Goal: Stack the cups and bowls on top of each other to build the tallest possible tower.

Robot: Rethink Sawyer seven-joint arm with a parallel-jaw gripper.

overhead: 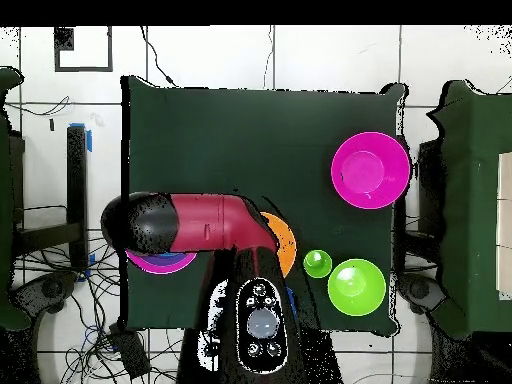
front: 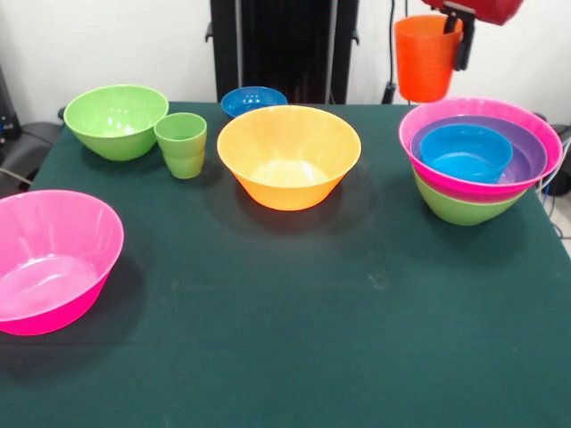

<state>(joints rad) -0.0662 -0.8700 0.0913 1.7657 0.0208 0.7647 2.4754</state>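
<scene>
Orange-red cup (front: pixel 426 56), unlabelled, in tool (front: pixel 460 40)

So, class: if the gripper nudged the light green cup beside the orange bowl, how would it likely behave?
The green cup looks like thin plastic, so probably light. It stands upright and is taller than its narrow stepped base, so a high push may tip it. The glossy wall could slip.
</scene>
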